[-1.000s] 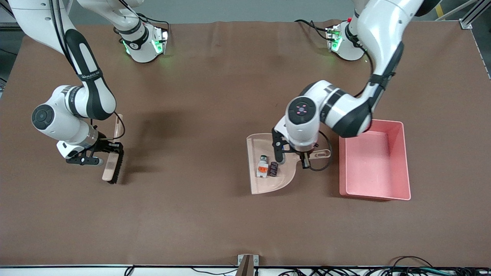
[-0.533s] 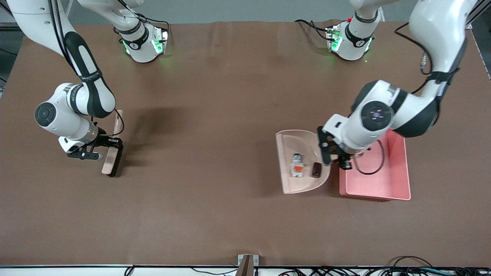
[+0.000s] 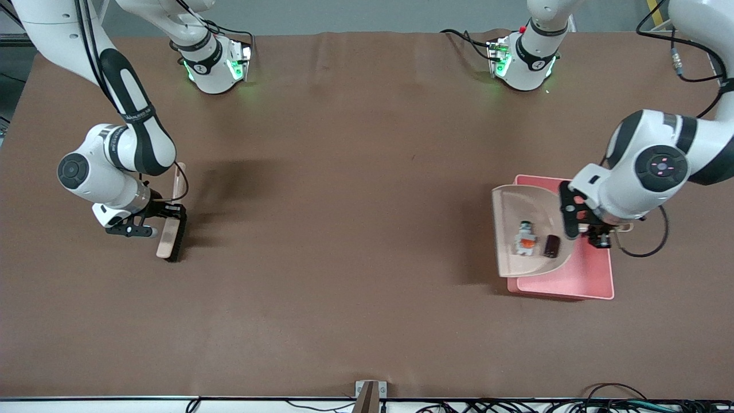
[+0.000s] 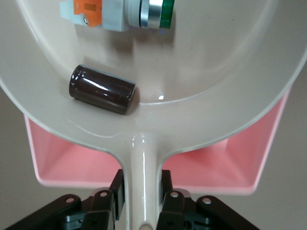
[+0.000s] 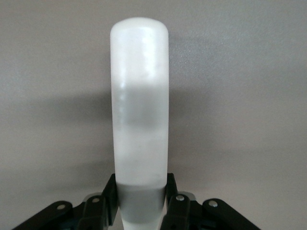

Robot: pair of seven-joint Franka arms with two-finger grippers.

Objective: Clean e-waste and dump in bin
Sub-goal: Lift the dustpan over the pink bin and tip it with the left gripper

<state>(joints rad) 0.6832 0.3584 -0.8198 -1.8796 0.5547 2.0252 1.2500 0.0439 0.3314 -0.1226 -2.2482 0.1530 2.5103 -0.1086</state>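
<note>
My left gripper [image 3: 580, 225] is shut on the handle of the beige dustpan [image 3: 519, 209] and holds it level over the pink bin [image 3: 579, 275]. Both e-waste parts lie in the pan: the white-grey part with green and orange bits [image 3: 524, 239] and the dark block [image 3: 551, 245]. In the left wrist view my left gripper [image 4: 142, 199] clamps the dustpan [image 4: 211, 81] handle, the dark block [image 4: 101, 89] and the white-grey part [image 4: 120, 12] rest in the pan, and the bin [image 4: 211, 165] is below. My right gripper [image 3: 166, 217] is shut on a brush [image 3: 172, 241].
In the right wrist view my right gripper [image 5: 140, 199] grips the pale brush handle [image 5: 139, 103] above the brown tabletop. The brush stands bristles down on the table toward the right arm's end. Cables run along the table edge nearest the front camera.
My left gripper has carried the dustpan with both parts from the table beside the bin to over the bin. My right gripper with the brush has barely shifted.
</note>
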